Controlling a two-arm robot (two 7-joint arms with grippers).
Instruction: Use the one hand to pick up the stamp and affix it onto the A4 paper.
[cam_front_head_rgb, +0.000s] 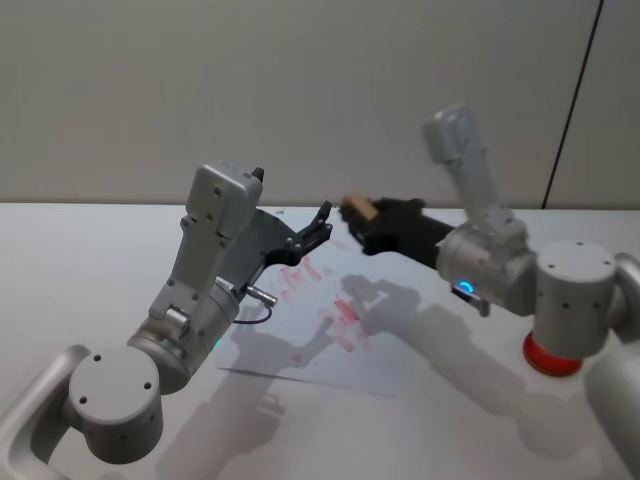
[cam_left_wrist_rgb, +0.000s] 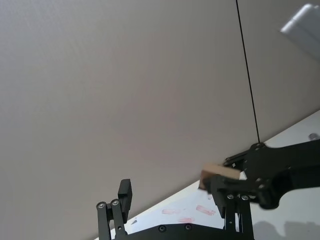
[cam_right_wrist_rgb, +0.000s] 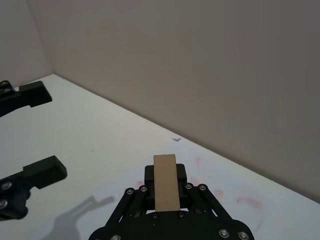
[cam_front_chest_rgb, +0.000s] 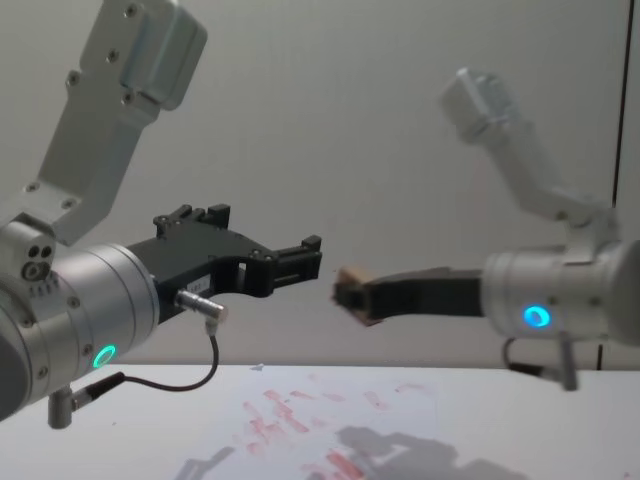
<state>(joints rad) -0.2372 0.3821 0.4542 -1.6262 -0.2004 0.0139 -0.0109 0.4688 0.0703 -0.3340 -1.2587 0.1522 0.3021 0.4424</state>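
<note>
My right gripper (cam_front_head_rgb: 360, 225), the hand with the blue ring, is shut on the stamp (cam_front_head_rgb: 357, 207), a small tan block held in the air above the far part of the A4 paper (cam_front_head_rgb: 330, 335). Between the black fingers, the stamp (cam_right_wrist_rgb: 165, 183) shows its pale long face. From the side, the stamp (cam_front_chest_rgb: 351, 276) hangs well above the sheet (cam_front_chest_rgb: 330, 430) with its red marks. My left gripper (cam_front_head_rgb: 322, 228), with the teal ring, is raised and open, its fingertips (cam_right_wrist_rgb: 42, 172) apart and pointing at the stamp from a short distance.
A red round object (cam_front_head_rgb: 550, 357) sits on the table at the right, partly behind my right arm. The white table runs to a plain grey wall. The left arm's elbow (cam_front_head_rgb: 112, 405) fills the near left.
</note>
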